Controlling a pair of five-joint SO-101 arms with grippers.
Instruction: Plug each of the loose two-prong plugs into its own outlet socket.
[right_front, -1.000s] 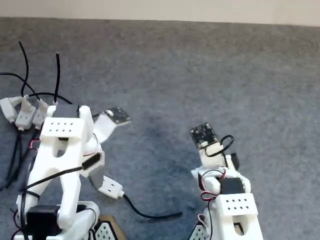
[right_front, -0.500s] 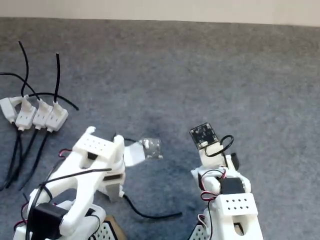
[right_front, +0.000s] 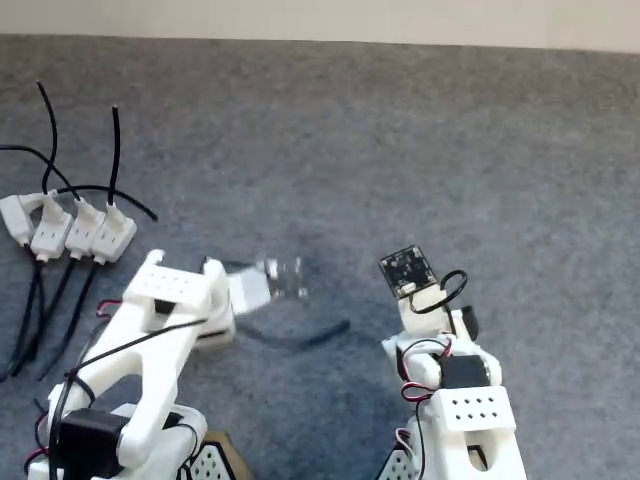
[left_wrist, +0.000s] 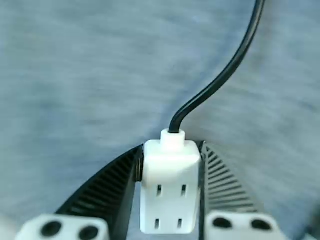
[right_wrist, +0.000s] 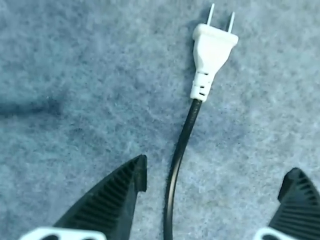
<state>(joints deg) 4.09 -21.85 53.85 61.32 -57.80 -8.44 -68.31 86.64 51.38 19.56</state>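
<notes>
Plug (right_wrist: 214, 47), white, two-prong, lies flat and loose on the grey counter (right_wrist: 75, 65), prongs pointing away from my right gripper (right_wrist: 218, 167). Its black plug cord (right_wrist: 180, 145) runs back between the fingers (right_wrist: 120, 195), which stand wide apart and hold nothing. My left gripper (left_wrist: 171, 150) is clamped on the white socket block (left_wrist: 169, 200), one finger on each side, slotted face toward the wrist camera, with the socket cord (left_wrist: 225, 75) leading off the far end. In the high view the left arm (right_front: 160, 330) has the block out between the two arm bases, apparently off the counter. Four other plug-and-socket sets (right_front: 75, 232) lie in a row at the far left, which I judge already joined, so this looks like the last pair. Risks as I see them: the right fingers straddle the cord rather than the plug body, so closing here would pinch cord and leave the plug free to swing. A grip too far back would let the prongs tilt on contact. The block's visible face carries two pairs of slots, so a small offset could put the prongs across both pairs. Pushing hard could slide the block through the left fingers, since only its smooth sides are held. Either slack cord could drag or snag between the arms.
</notes>
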